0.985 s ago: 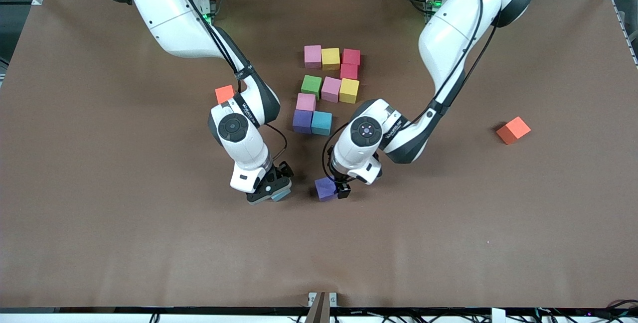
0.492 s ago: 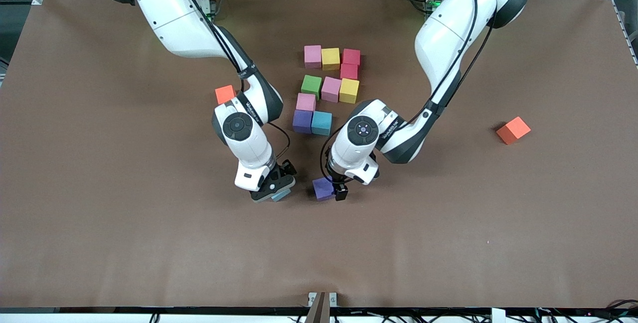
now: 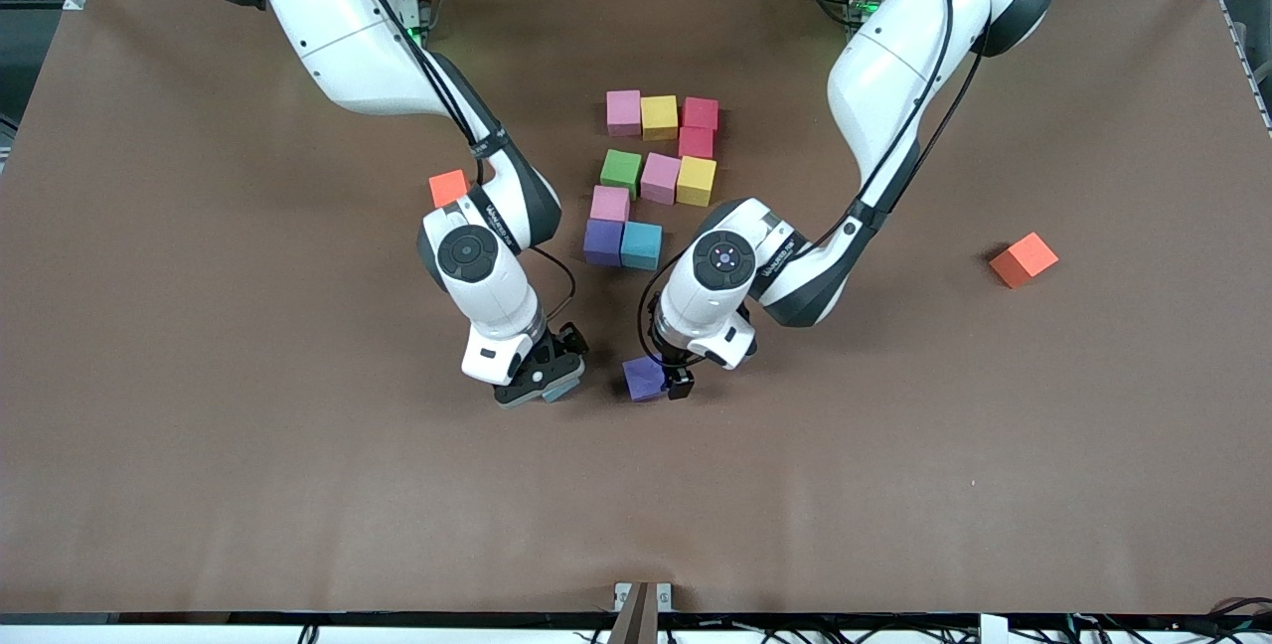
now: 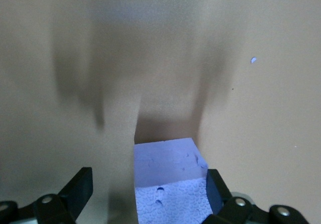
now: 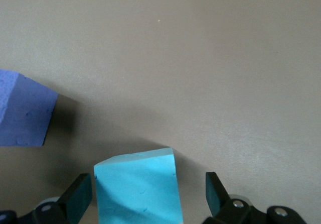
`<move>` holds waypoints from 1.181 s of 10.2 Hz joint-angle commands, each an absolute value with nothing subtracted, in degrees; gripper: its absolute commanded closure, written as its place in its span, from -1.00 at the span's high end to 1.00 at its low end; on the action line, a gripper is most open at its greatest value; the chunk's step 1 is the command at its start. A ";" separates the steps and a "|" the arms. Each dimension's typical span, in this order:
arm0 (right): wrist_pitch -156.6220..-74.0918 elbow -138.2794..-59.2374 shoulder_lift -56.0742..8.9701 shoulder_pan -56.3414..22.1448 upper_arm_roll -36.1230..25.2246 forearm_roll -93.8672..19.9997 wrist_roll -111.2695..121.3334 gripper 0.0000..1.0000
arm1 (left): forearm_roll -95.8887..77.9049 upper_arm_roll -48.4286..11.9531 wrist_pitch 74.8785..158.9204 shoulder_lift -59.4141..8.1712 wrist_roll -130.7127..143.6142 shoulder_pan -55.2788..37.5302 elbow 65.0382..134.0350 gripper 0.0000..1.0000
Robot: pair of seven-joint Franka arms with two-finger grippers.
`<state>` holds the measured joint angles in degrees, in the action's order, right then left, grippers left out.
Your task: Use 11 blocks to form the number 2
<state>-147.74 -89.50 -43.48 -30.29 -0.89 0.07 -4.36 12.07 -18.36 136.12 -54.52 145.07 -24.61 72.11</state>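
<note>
Brown table [image 3: 199, 445] is lying under me, with the unfinished number 2 [image 3: 656, 177] near its middle. Nearer the camera, my left gripper [image 4: 148, 194] is hanging with jaws spread wide around a purple block [image 4: 168, 179], one finger touching it. My right gripper [image 5: 149, 194] is straddling a light blue block [image 5: 138, 186], jaws released.

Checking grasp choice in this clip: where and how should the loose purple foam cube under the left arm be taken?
Grip the loose purple foam cube across two opposite flat side faces, coming straight down from above. It sits flat on the brown table with one finger of the left claw touching it. The left claw already straddles it, fingers open.
</note>
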 commanded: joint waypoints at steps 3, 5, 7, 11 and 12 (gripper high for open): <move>-136.16 -93.50 -32.46 -26.47 -0.70 -0.26 -3.35 1.00 | 10.99 -17.75 134.21 -54.40 146.60 -25.49 71.02 1.00; -135.97 -99.46 -26.40 -23.92 -0.70 -0.26 -2.64 1.00 | 10.99 -17.67 133.86 -54.23 146.60 -25.23 71.02 1.00; -132.39 -101.69 -22.51 -20.49 -0.44 -0.26 1.99 1.00 | 10.99 -17.67 132.90 -53.44 146.60 -25.14 71.02 1.00; -123.49 -101.34 -17.40 -16.53 -0.18 -0.26 4.29 1.00 | 10.99 -17.67 132.01 -53.43 146.08 -25.49 70.93 1.00; -123.57 -101.25 -17.40 -16.44 -0.44 -0.26 4.83 1.00 | 10.99 -17.67 132.53 -53.44 145.20 -25.31 70.58 1.00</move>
